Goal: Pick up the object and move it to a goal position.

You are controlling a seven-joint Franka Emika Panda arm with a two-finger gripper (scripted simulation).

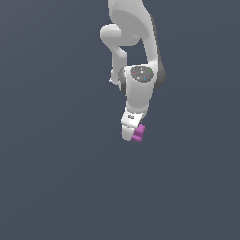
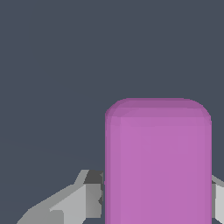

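Note:
The object is a small magenta-purple blocky piece [image 1: 139,132] with a stepped side. It sits at the tip of my gripper [image 1: 132,134], below the white arm, in the exterior view. In the wrist view the object [image 2: 158,162] fills the space between my fingers as a tall purple block with rounded corners. One grey finger [image 2: 87,192] presses against one side of it and a sliver of the other finger [image 2: 217,197] shows on the far side. My gripper is shut on the object. The near finger shows below the hand in the exterior view.
A plain dark grey-blue surface [image 1: 56,178] fills both views around the arm. The white arm [image 1: 138,70] hangs down from the top of the exterior view.

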